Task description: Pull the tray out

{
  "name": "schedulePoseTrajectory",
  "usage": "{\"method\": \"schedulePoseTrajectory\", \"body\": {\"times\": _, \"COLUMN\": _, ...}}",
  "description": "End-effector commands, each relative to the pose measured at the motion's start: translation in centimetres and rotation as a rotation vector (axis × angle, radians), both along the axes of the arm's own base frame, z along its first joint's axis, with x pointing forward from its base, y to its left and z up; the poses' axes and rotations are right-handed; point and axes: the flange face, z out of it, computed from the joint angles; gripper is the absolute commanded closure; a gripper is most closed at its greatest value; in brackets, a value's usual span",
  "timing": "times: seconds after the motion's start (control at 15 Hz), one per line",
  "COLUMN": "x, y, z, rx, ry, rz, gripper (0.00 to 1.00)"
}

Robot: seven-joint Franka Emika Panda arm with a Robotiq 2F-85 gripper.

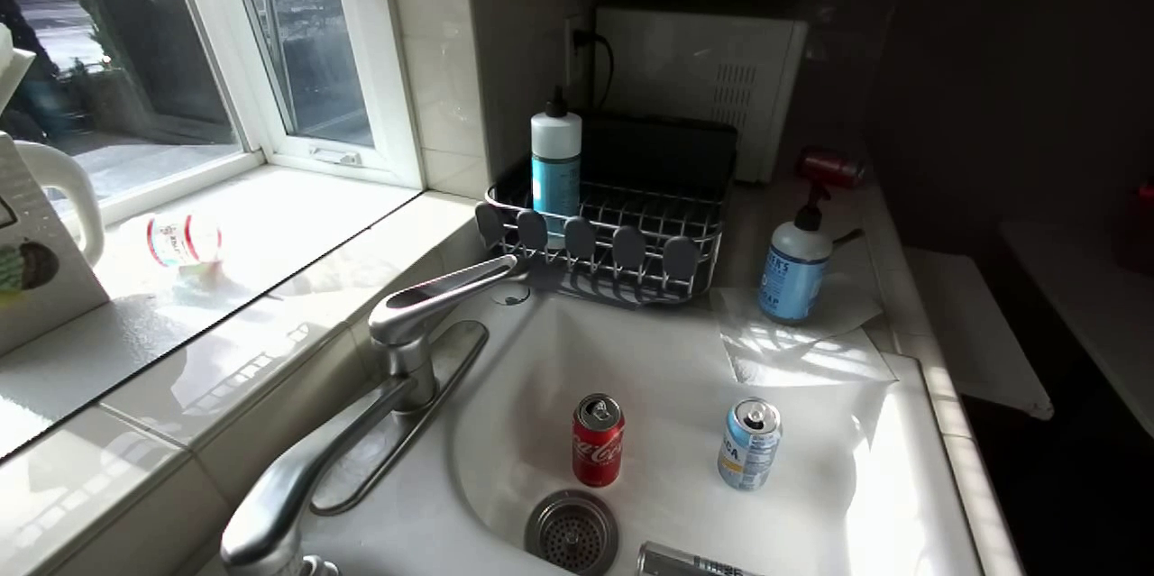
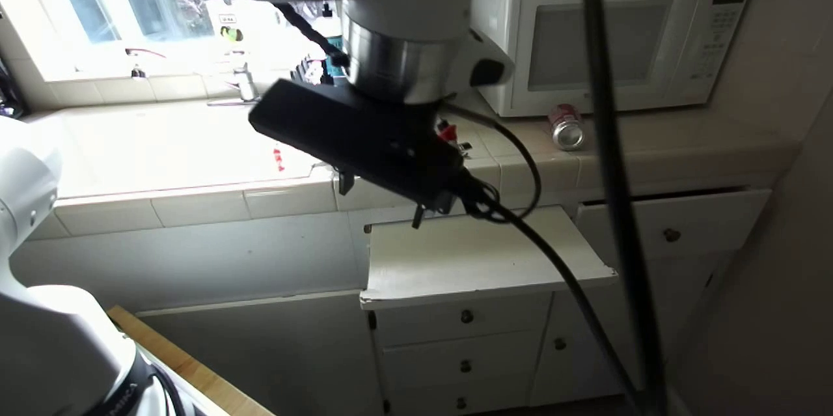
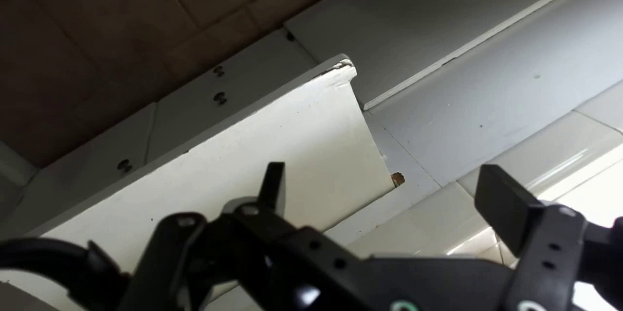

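Note:
The tray [image 2: 481, 256] is a flat, thin whitish board sticking out of the cabinet front below the counter, above several drawers. Its front edge and corners are chipped. It also shows in the wrist view [image 3: 311, 131] and at the right of an exterior view [image 1: 978, 333]. My gripper [image 2: 381, 201] is open and empty, pointing down above the tray's rear left corner and the counter edge. In the wrist view the gripper [image 3: 382, 174] has one finger over the board and one over the counter tiles. It appears apart from the board. The gripper is out of view in the sink-side exterior view.
The tiled counter edge [image 2: 198, 209] runs beside the board. A drawer [image 2: 677, 227] stands slightly open to its right. A lying can [image 2: 566, 127] is near the microwave [image 2: 605, 45]. A soap bottle [image 1: 793, 274], dish rack [image 1: 613, 242] and sink [image 1: 667, 360] with cans are close by. Cables hang from the arm.

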Motion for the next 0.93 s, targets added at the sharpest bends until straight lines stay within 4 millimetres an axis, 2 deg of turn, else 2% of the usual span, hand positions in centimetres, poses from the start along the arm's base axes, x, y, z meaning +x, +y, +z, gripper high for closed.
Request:
{"method": "schedulePoseTrajectory", "body": {"times": 0.0, "x": -0.8, "y": 5.9, "z": 2.5, "rx": -0.2, "ry": 0.024, "rz": -0.042, "gripper": 0.0}}
{"method": "schedulePoseTrajectory", "body": {"times": 0.13, "x": -0.7, "y": 8.5, "z": 5.5, "rx": -0.262, "ry": 0.01, "rz": -0.095, "gripper": 0.0}}
{"method": "schedulePoseTrajectory", "body": {"times": 0.2, "x": -1.1, "y": 9.7, "z": 8.4, "rx": -0.3, "ry": 0.03, "rz": -0.154, "gripper": 0.0}}
{"method": "schedulePoseTrajectory", "body": {"times": 0.27, "x": -1.7, "y": 11.1, "z": 9.2, "rx": -0.285, "ry": 0.035, "rz": -0.216, "gripper": 0.0}}
{"method": "schedulePoseTrajectory", "body": {"times": 0.33, "x": -2.1, "y": 12.2, "z": 11.2, "rx": -0.267, "ry": 0.057, "rz": -0.275, "gripper": 0.0}}
{"method": "schedulePoseTrajectory", "body": {"times": 0.47, "x": -2.7, "y": 13.5, "z": 13.8, "rx": -0.188, "ry": 0.143, "rz": -0.348, "gripper": 0.0}}
{"method": "schedulePoseTrajectory", "body": {"times": 0.53, "x": -2.9, "y": 13.7, "z": 14.7, "rx": -0.164, "ry": 0.211, "rz": -0.358, "gripper": 0.0}}
{"method": "schedulePoseTrajectory", "body": {"times": 0.6, "x": -2.6, "y": 13.3, "z": 13.1, "rx": -0.194, "ry": 0.132, "rz": -0.311, "gripper": 0.0}}
{"method": "schedulePoseTrajectory", "body": {"times": 0.73, "x": -3.3, "y": 14.2, "z": 14.9, "rx": -0.172, "ry": 0.162, "rz": -0.34, "gripper": 0.0}}
{"method": "schedulePoseTrajectory", "body": {"times": 0.87, "x": -3.1, "y": 14.0, "z": 14.9, "rx": -0.162, "ry": 0.17, "rz": -0.348, "gripper": 0.0}}
